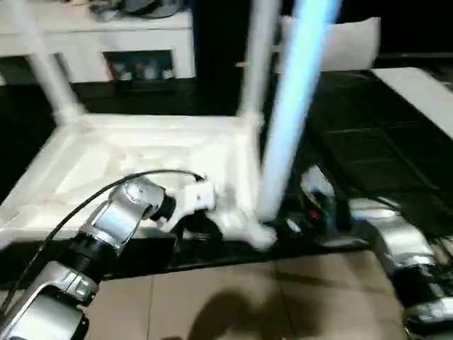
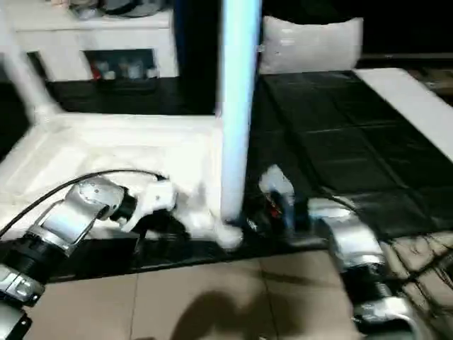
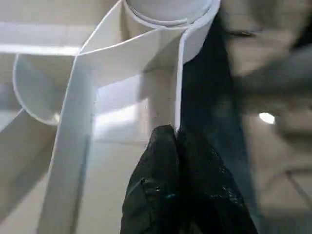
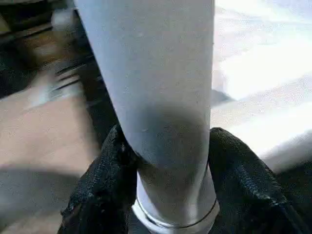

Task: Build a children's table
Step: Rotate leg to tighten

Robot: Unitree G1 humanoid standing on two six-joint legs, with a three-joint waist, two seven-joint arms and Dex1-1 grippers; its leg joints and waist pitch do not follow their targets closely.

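Observation:
The white tabletop [image 1: 127, 156] lies upside down on a dark mat, ribbed underside up. Two legs stand in its far corner sockets, one at the far left [image 1: 46, 71] and one at the far right [image 1: 258, 57]. A third leg [image 1: 290, 106] stands in the near right socket [image 3: 165, 14]. My right gripper [image 4: 170, 161] is shut on this leg low down, one black finger [image 4: 102, 185] on each side. Just left of that corner, my left gripper [image 3: 176, 134] is shut on the tabletop's thin near rim [image 3: 180, 83].
A white cabinet [image 1: 92, 42] stands behind the tabletop. A white cushion-like object [image 1: 354, 39] and a white board [image 1: 425, 92] lie at the back right. The dark mat [image 1: 368, 156] stretches to the right, and tan floor tiles [image 1: 233, 297] lie in front.

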